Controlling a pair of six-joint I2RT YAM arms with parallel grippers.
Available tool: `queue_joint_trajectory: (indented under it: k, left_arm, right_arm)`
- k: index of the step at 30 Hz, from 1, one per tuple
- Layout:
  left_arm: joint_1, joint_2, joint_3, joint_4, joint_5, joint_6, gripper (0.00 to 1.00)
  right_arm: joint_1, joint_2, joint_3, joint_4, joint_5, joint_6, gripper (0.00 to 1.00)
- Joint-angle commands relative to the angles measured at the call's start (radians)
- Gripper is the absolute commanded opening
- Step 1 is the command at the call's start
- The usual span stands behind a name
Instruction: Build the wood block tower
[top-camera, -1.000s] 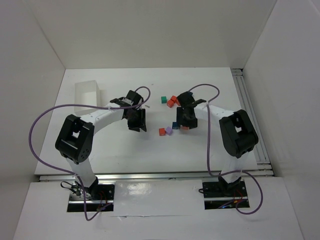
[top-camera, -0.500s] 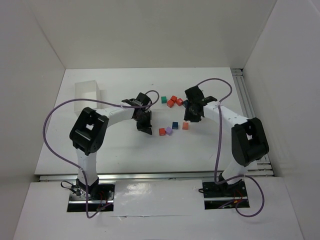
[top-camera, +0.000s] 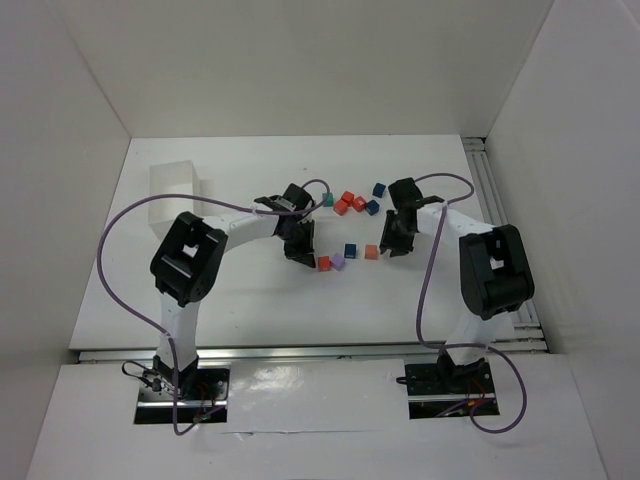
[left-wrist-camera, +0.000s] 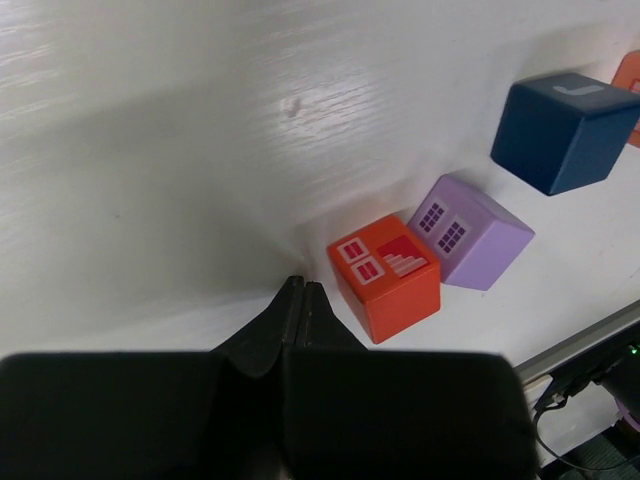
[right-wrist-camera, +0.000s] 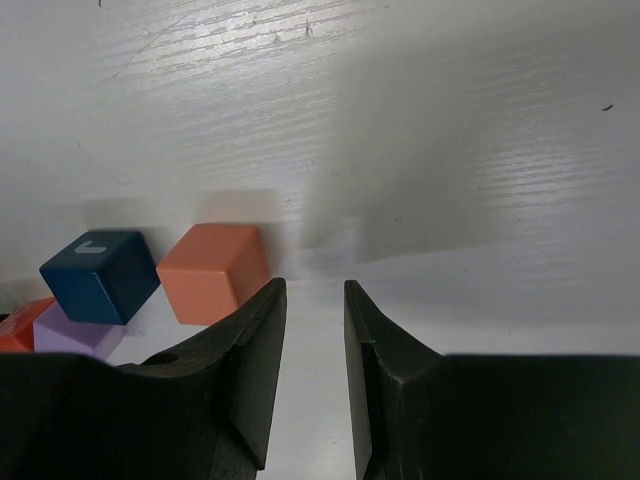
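Wood blocks lie loose and single on the white table; no tower stands in view. A red block, a purple one, a dark blue one and an orange one form a near row. Behind them are a teal block, three red ones and two dark blue ones. My left gripper is shut and empty, its tip just left of the red block. My right gripper is open with nothing between its fingers, just right of the orange block.
A white rectangular tray stands at the back left. A metal rail runs along the table's right edge. White walls close in the table on three sides. Purple cables loop from both arms.
The left arm swung right toward the near row and its gripper shut. The right gripper narrowed, left the blocks it hovered over and now sits right of the orange block, uncovering the back dark blue blocks.
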Motion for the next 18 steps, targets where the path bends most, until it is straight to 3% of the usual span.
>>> queue_joint_trajectory:
  k: [1,18]
  left_arm:
    - [-0.017,0.041,0.034,-0.010,0.019,-0.015,0.00]
    - [-0.017,0.032,0.034,-0.010,0.020,-0.015,0.00]
  right_arm:
    - [0.005,0.018,0.006,0.037,-0.038,-0.020,0.37]
    - [0.023,0.067,0.026,0.086,-0.086,-0.056,0.37]
